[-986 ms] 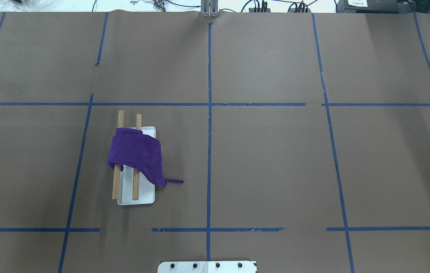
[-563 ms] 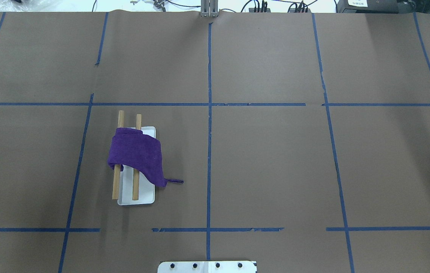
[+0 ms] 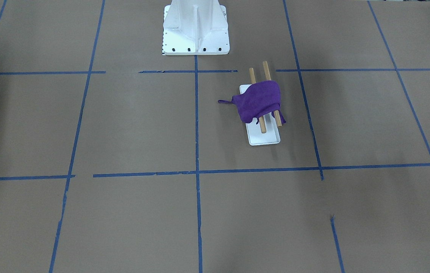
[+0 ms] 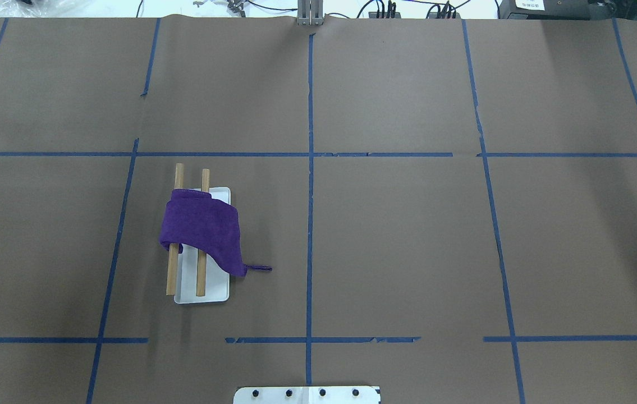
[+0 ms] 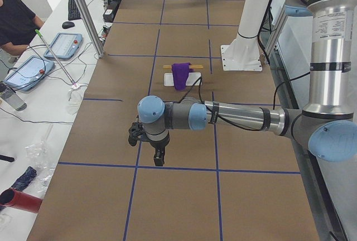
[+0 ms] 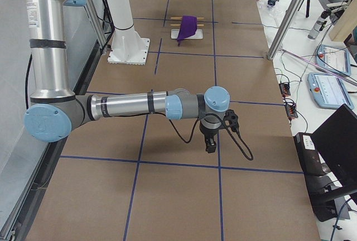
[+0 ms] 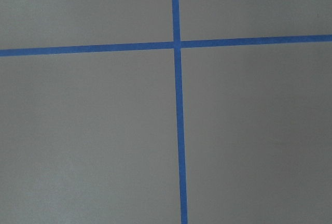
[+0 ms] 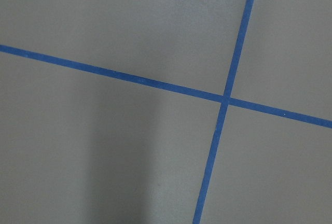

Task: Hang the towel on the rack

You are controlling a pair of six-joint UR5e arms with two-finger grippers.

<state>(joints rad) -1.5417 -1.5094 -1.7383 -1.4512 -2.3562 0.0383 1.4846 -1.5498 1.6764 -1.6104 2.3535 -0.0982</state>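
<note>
The towel (image 4: 203, 227) was draped across both wooden dowels of the rack (image 4: 214, 287). It was bunched over their middle stretch, so that both ends of each dowel were left bare. One corner was hung down past the long edge of the rack's white base, on the side turned toward the middle tape line (image 4: 310, 224). The small loop (image 4: 261, 269) was stretched out beyond that edge; whether it touched the brown paper could not be told. In the front-facing view the towel (image 3: 259, 100) was shown over the rack (image 3: 263, 138) with an uneven lower hem hung down beside the dowels.

The white pedestal (image 3: 196, 32) was bolted down near the rack, past the dowel ends on the robot's side and astride the middle tape line.

The left gripper (image 5: 158, 158) was caught only in the exterior left view. It was pointed down above the paper, well apart from the rack, toward the table end on the rack's own side. Whether its fingers were apart or together could not be told.

The right gripper (image 6: 210, 144) was caught only in the exterior right view, also pointed down and well apart from the rack, beyond the pedestal from it. The state of its fingers could not be told either.

In each wrist view only brown paper and a tape cross (image 7: 176, 45) (image 8: 225, 99) were shown.
</note>
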